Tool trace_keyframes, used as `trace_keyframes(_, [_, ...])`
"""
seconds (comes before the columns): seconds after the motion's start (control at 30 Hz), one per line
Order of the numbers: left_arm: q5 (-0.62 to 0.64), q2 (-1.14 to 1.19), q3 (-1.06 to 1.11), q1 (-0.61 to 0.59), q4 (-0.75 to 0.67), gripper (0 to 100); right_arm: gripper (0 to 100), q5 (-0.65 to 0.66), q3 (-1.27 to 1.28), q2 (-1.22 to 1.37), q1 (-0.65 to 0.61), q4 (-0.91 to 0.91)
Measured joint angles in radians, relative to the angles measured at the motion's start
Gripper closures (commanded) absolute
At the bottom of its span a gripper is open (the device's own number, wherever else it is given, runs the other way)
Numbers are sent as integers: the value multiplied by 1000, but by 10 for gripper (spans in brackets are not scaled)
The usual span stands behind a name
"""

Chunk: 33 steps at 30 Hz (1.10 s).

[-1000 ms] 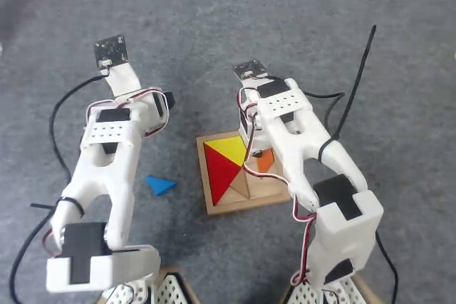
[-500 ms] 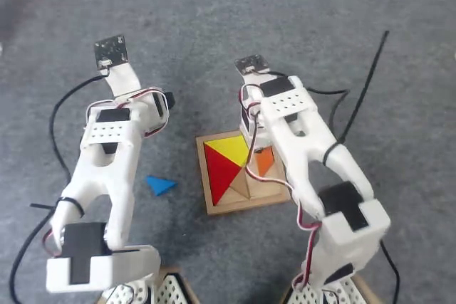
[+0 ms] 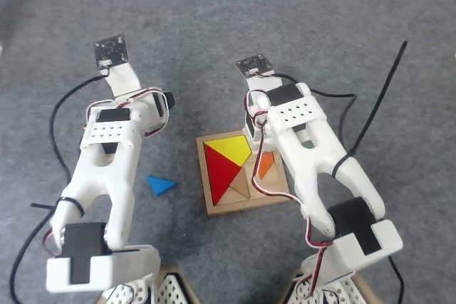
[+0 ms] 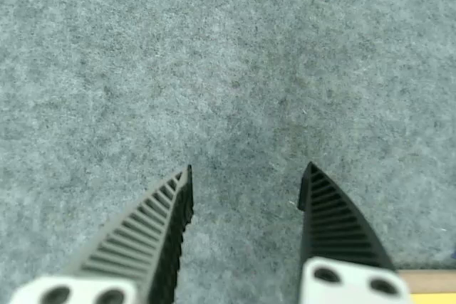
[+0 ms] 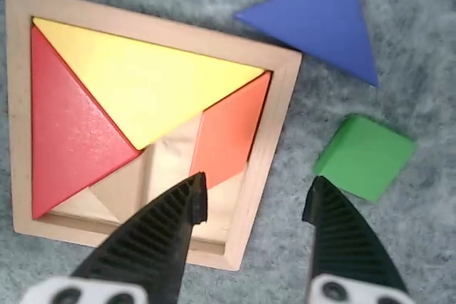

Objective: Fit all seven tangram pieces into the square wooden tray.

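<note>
Tray [image 5: 18,105] holds red triangle [image 5: 71,122], yellow triangle [image 5: 146,80]; left end effector [image 4: 249,169], right end effector [image 5: 258,179] agape.

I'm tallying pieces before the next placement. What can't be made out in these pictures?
High view: the right arm covers the tray's right side, part of the orange piece, nearly all of the green square and the large blue triangle.
Right wrist view: the fingers of the right hand cover part of the tray's bare floor.
Left wrist view: a wooden edge is cut off by the frame.
</note>
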Motion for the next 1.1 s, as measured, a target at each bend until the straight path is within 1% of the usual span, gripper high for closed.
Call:
trace_keyframes(0.3, [0,0,0,0,0,764,775,3,6,0,0,0])
trace_keyframes(0.37, [0,0,0,0,0,764,775,8,34,-6,17,0])
trace_keyframes(0.43, [0,0,0,0,0,764,775,34,46,-15,58,3])
trace_keyframes(0.57, [0,0,0,0,0,764,775,91,100,-75,180,9])
trace_keyframes(0.63, [0,0,0,0,0,764,775,115,141,-123,236,-17])
trace_keyframes(0.77, [0,0,0,0,0,764,775,169,213,-192,284,-66])
trace_keyframes(0.9, [0,0,0,0,0,764,775,207,227,-195,334,-78])
trace_keyframes(1.0, [0,0,0,0,0,764,775,209,232,-195,315,-66])
trace_keyframes(1.1, [0,0,0,0,0,764,775,196,250,-195,196,-43])
